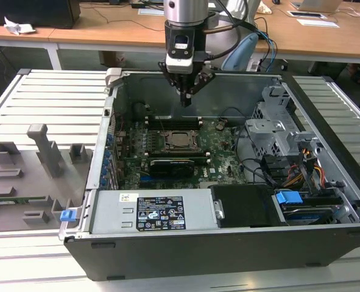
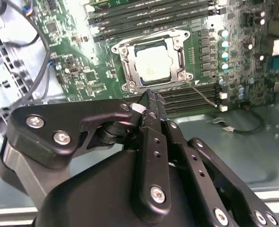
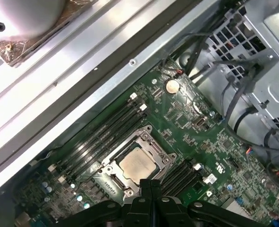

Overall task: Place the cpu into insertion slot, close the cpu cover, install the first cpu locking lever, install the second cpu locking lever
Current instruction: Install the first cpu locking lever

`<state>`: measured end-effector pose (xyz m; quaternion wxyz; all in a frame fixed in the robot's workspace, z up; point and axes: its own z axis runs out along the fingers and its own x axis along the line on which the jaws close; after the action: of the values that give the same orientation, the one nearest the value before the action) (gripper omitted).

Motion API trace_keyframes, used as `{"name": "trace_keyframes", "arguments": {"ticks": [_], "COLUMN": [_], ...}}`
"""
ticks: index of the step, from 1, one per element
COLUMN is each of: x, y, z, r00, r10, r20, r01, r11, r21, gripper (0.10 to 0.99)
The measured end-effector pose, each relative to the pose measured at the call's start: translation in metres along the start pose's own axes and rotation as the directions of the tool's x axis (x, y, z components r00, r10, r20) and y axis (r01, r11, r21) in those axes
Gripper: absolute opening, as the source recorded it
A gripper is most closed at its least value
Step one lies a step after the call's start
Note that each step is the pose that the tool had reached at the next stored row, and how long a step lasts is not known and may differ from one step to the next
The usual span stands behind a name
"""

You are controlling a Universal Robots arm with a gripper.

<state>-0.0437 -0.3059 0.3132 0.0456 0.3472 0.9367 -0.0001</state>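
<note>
Lying flat in the insertion slot (image 2: 130,64), the cpu (image 2: 152,64) faces metal top up; it is square, with no long axis, its edges parallel to the memory slots (image 2: 148,14). The cpu cover (image 2: 151,39) is folded down around it. The gripper (image 1: 186,100) hangs above the board, fingers clenched together on nothing visible.

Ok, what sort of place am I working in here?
Likely a robotics lab or test bench, not a factory line: an opened desktop computer case sits on a slatted aluminium table, grey fixture blocks stand beside it, and wooden office desks run behind.
</note>
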Motion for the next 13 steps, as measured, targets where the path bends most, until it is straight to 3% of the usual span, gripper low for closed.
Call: {"name": "trace_keyframes", "arguments": {"ticks": [5,10,13], "x": [0.0000,0.0000,0.0000], "y": [0.0000,0.0000,0.0000], "z": [0.0000,0.0000,0.0000], "r00": [0.9962,0.9854,0.9751], "r10": [-0.087,-0.170,-0.222], "r20": [-0.0023,-0.0039,-0.0046], "r01": [0.087,0.170,0.222], "r11": [0.9962,0.9853,0.9749], "r21": [-0.007,-0.015,-0.019], "gripper": [0.110,0.110,0.110]}}
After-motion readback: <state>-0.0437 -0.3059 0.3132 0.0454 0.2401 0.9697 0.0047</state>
